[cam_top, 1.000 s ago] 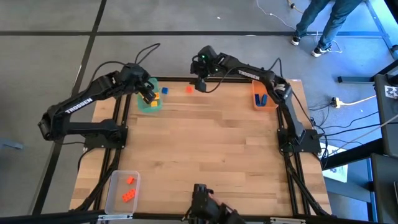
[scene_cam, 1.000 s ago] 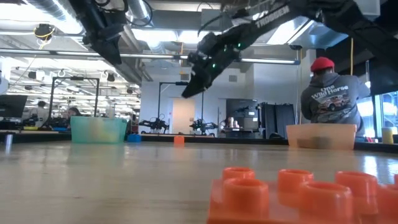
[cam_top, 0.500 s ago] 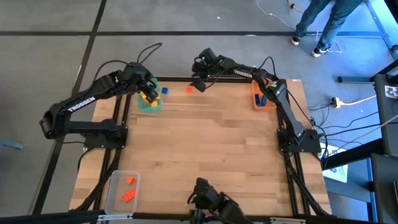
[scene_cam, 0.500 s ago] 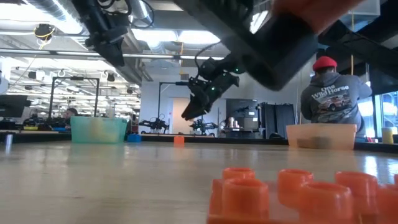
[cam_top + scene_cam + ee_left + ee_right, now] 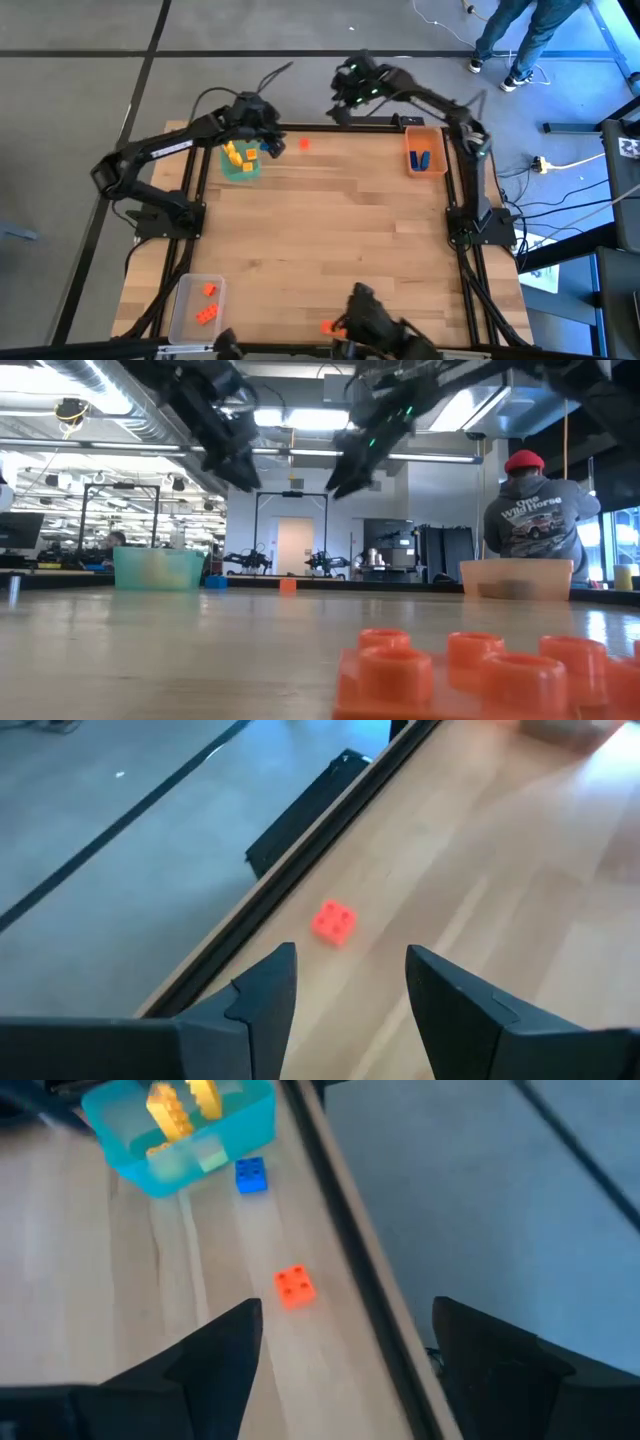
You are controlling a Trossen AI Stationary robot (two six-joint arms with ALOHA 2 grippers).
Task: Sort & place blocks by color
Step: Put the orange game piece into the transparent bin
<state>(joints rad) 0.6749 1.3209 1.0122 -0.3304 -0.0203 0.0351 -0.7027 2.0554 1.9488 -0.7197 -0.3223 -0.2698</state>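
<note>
**Two arms eyeing the same red block at the far edge**

Wooden worktop (image 5: 330, 240) with an open lab behind it, and a person in a red cap stood off past the far side. Both arms were up at the far edge. The left gripper (image 5: 345, 982) had its fingers apart with nothing between them, hovering just beside the green bin (image 5: 240, 163), which had yellow blocks (image 5: 233, 155) in it. The right gripper (image 5: 345, 1335) was spread wide and empty too, hanging out past the far rail.

One loose red block (image 5: 304, 143) sat right by that rail, with a blue block (image 5: 251, 1175) lying just beside the green bin. More blue ones were in the orange bin (image 5: 424, 150), and red ones in the clear bin (image 5: 196, 305) at the near corner.

My worry: both wrist cameras were staring at that same red block, so if both went for it, they could bump. It's also so close to the rail that a finger could nudge it off the edge.
</note>
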